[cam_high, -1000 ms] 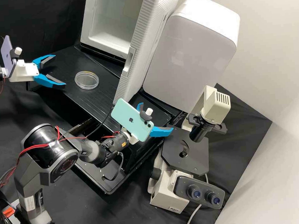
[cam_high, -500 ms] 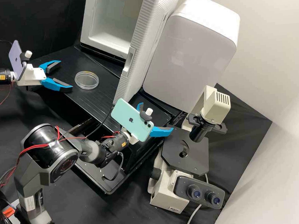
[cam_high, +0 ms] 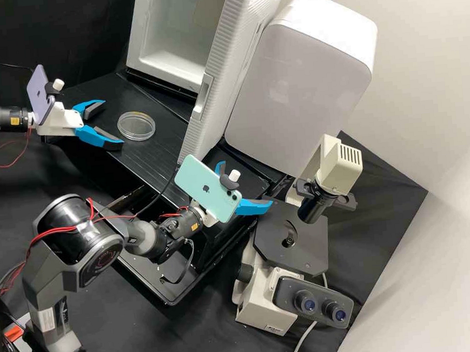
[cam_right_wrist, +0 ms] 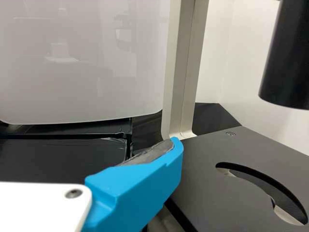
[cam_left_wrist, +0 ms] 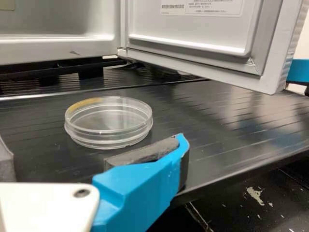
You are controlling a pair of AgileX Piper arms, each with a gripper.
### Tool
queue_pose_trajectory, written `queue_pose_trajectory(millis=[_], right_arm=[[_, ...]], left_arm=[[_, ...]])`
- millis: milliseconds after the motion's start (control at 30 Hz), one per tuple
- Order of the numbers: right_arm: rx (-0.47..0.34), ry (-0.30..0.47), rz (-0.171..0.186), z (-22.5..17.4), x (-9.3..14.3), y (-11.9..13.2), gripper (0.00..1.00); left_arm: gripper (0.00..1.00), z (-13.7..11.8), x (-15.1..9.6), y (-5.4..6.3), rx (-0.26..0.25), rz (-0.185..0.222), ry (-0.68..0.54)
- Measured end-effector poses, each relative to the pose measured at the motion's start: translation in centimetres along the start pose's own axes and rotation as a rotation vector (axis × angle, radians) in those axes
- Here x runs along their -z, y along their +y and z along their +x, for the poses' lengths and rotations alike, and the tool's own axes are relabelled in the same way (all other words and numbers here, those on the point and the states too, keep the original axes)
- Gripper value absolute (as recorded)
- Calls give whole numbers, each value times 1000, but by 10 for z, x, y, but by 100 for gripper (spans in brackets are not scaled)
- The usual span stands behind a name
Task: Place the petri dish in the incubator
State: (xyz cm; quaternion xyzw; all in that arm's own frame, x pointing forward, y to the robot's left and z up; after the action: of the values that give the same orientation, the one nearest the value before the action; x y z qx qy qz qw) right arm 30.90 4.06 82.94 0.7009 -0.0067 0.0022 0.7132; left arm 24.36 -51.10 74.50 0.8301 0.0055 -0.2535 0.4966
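High view: bright, even light; white wall (cam_high: 433,73) nearly blown out, w/ soft grey shadow in lower right corner. Black cloth (cam_high: 150,334) swallows light, little detail there. Left wrist view: ribbed table (cam_left_wrist: 231,121) has pale sheen & reflection of incubator (cam_left_wrist: 193,43) door; petri dish (cam_left_wrist: 108,121) rim catches small highlights. Right wrist view: glossy white housing (cam_right_wrist: 82,58) washed out, faint reflections on it; microscope stage (cam_right_wrist: 227,164) matte, slight sheen.

L claw (cam_high: 109,125) wide open, angled slightly down; R claw (cam_high: 259,204) out roughly level.
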Motion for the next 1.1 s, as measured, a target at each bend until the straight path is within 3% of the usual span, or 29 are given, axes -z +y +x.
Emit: queue_pose_trajectory(millis=[567, 1100], right_arm=[[0, 0, 0, 0, 0, 0, 100], [0, 0, 0, 0, 0, 0, 100]], left_arm=[[100, 23, -10, 7, 31, 30, -11], [100, 42, -6, 16, 3, 44, 36]])
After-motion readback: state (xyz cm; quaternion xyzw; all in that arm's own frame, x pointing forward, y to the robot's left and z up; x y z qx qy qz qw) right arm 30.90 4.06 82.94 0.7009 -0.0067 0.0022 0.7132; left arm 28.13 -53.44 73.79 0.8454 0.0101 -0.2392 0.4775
